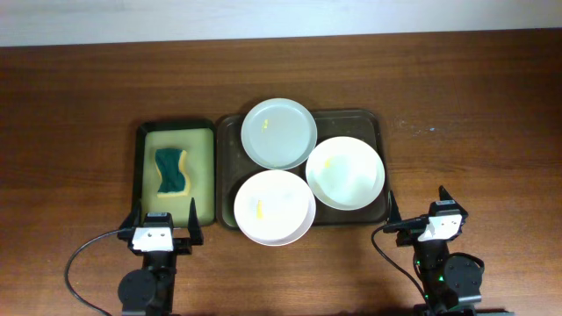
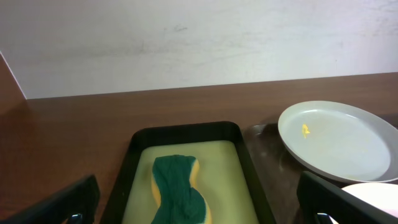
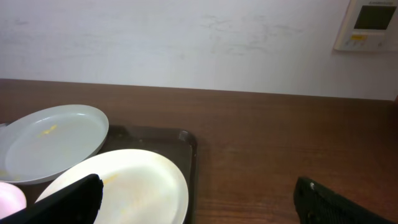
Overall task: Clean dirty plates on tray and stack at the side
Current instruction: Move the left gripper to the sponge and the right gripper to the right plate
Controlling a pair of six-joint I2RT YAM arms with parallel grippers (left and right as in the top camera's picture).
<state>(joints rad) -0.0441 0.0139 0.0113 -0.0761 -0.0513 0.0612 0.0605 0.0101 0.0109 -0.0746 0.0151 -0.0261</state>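
Your left tool point(image 1: 164, 208) and right tool point(image 1: 417, 197) are resting wide open, holding nothing. A sponge point(image 1: 172, 171) is lying in the small tray point(image 1: 140, 175) beside the brown tray point(image 1: 230, 145) carrying the plates point(image 1: 278, 132).

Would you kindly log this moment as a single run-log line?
stage: cleaning not begun | left gripper: open, empty | right gripper: open, empty | plates: three on tray, yellow smears | sponge: in small tray

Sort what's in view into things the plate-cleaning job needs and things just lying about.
For the job: bluish-grey plate, right plate, near plate, each with a yellow smear; brown tray; sponge.
Lying about: black-rimmed tray, merely holding the sponge; wall panel.
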